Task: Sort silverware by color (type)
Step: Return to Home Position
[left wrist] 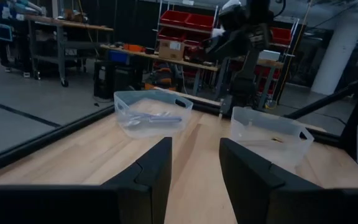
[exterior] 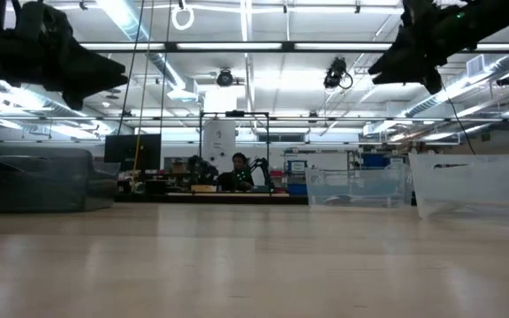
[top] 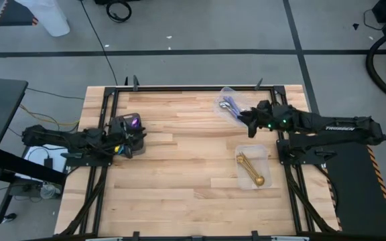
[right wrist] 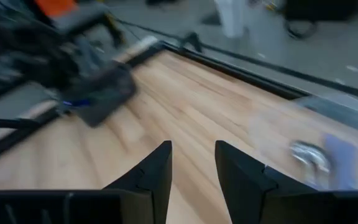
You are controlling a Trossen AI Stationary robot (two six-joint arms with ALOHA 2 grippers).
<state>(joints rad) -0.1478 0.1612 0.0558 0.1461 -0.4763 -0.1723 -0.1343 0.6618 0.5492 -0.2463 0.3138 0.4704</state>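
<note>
Gold spoons (top: 250,169) lie in a clear container (top: 265,159) at the near right. Silver spoons with lilac handles (top: 230,106) lie in a second clear container (top: 224,92) at the far right. A purple-blue shine (top: 137,122) shows in the dark grey tray (top: 120,124) at the left. My left gripper (left wrist: 194,174) is open and empty, raised over the tray. My right gripper (right wrist: 192,167) is open and empty, raised at the right edge of the far container (top: 244,119).
Black rails (top: 179,89) frame the wooden table. The wood between the tray and the containers (top: 186,147) is bare. In the low view the tray (exterior: 34,181) stands at the left and the containers (exterior: 356,185) at the right. A person (exterior: 239,170) sits far behind.
</note>
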